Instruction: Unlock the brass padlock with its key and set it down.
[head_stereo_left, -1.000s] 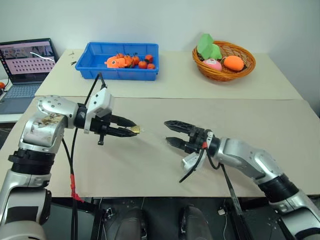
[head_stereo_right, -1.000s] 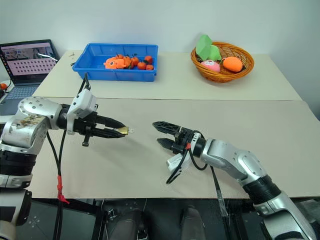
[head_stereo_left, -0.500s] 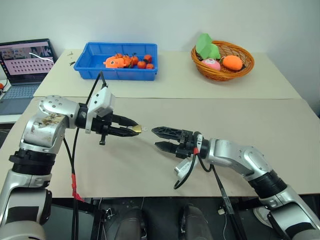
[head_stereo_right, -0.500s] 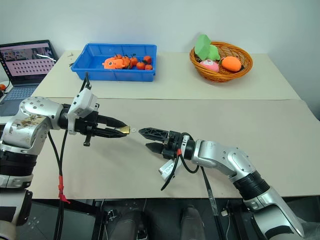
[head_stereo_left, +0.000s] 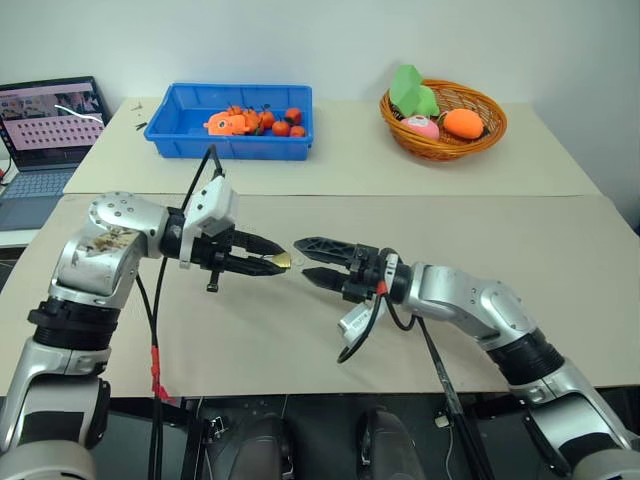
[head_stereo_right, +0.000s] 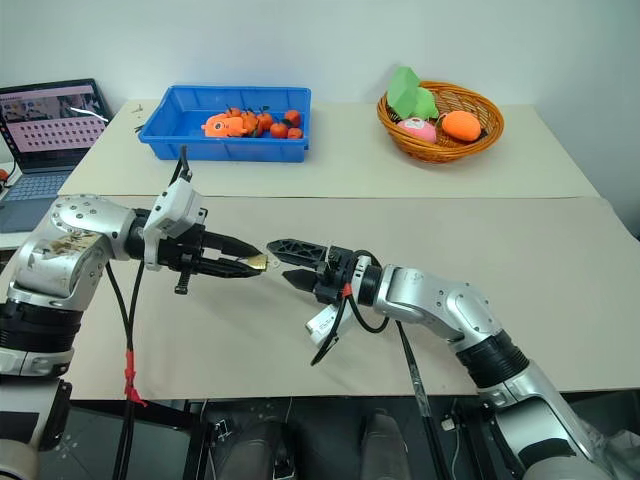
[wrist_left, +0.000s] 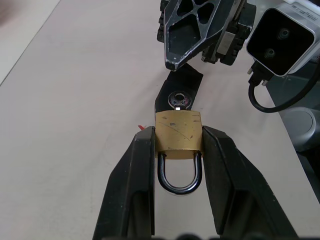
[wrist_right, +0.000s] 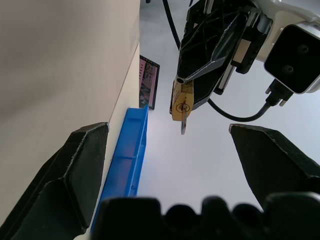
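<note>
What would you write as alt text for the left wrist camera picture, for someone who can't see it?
A small brass padlock is pinched between the left gripper's two black fingers, shackle toward the camera, with a key in its far end. The open right gripper hangs just beyond the key, above a beige table.

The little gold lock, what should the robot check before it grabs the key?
1. Brass padlock pinched firmly between the left gripper's fingers: ok.
2. Key sitting in the lock, head sticking out toward the other arm: ok.
3. Right gripper fingers spread wide enough for the key: ok.
4. Right gripper lined up with the key: ok.
5. Right fingers already around the key: not ok, a gap remains.
6. Shackle popped open: not ok, both legs sit in the body.
</note>
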